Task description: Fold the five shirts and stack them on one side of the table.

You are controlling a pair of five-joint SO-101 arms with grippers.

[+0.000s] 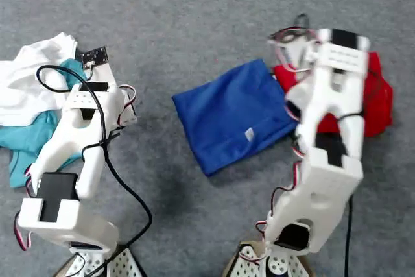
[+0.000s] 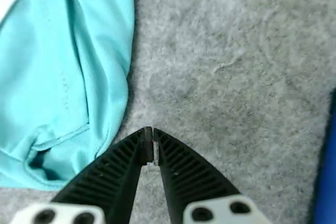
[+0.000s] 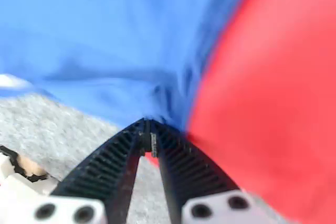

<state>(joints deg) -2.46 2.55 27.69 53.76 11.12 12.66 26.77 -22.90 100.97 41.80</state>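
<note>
Closest to the lens in the left wrist view, the left hand (image 2: 148, 142) is closed, its ribbed black fingers (image 2: 123, 166) meeting at the tips with nothing between them. It hangs over bare grey table (image 2: 231, 61), just beside the rumpled edge of the teal shirt (image 2: 63, 72).

Equally near in its own view, the right hand (image 3: 148, 137) is also closed tip to tip. It sits right at the line where the blue shirt (image 3: 115, 40) meets the red shirt (image 3: 268, 98) — whether any cloth is caught between the tips cannot be told.

From above, the blue shirt (image 1: 230, 115) lies folded into a rough rectangle near the middle of the table (image 1: 181, 24), turned at an angle, with a small pale label near one edge. The red shirt (image 1: 379, 98) lies touching its far right corner, largely under the right arm (image 1: 331, 115).

At the left edge, a crumpled white shirt (image 1: 29, 76) rests partly on the teal shirt (image 1: 32, 137) — both unfolded. The left arm (image 1: 78, 134) stretches over that pile's near side.
</note>
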